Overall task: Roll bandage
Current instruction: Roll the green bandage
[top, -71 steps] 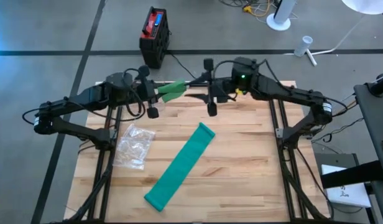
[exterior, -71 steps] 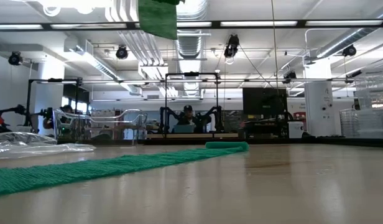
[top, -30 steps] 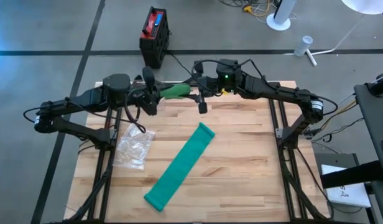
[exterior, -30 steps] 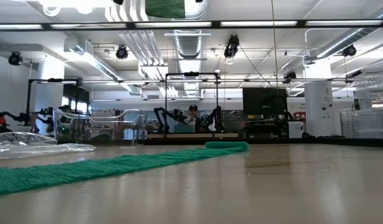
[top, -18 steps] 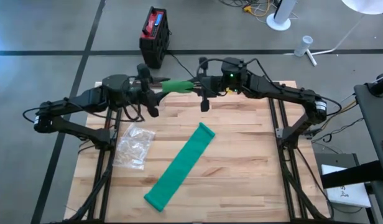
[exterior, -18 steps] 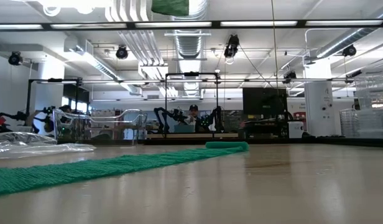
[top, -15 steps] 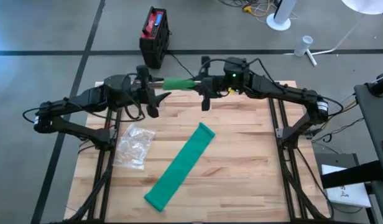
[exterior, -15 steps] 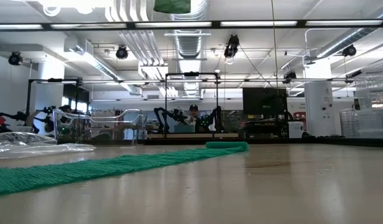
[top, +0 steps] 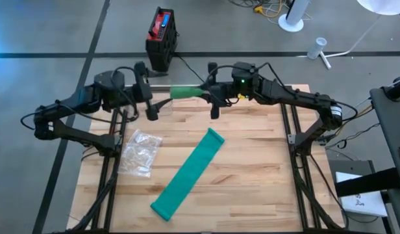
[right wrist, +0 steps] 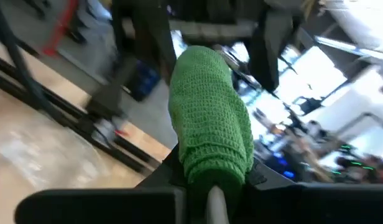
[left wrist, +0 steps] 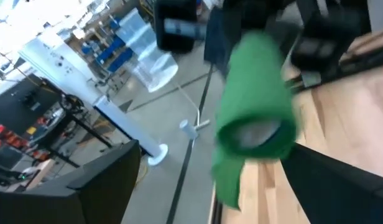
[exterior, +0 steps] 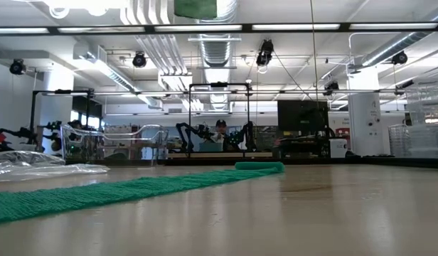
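Observation:
A rolled green bandage (top: 186, 90) hangs in the air over the table's far edge, level, with my right gripper (top: 208, 91) shut on it. The roll also shows at the low view's top edge (exterior: 196, 7). From the end of the roll (left wrist: 253, 106) that faces my left gripper, a loose tail (left wrist: 226, 180) hangs down. My left gripper (top: 147, 90) stands open a short way to the roll's left, touching nothing. A teal bandage strip (top: 187, 172) lies flat and unrolled on the wooden table (top: 252, 162). My right gripper pinches the roll's right end (right wrist: 210, 165) between its two fingers. The fingers come level from the table's right and lie along the roll. The roll is lifted clear of the table and points toward my left gripper.
A crumpled clear plastic bag (top: 140, 153) lies on the table's left part, beside the teal strip. A red and black box (top: 161, 36) stands on the floor beyond the far edge. The table's right half is bare wood.
My right gripper has shut on the green roll's right end. My left gripper has opened, let go of the roll and risen a little. The roll stays in the air, level, in my right gripper.

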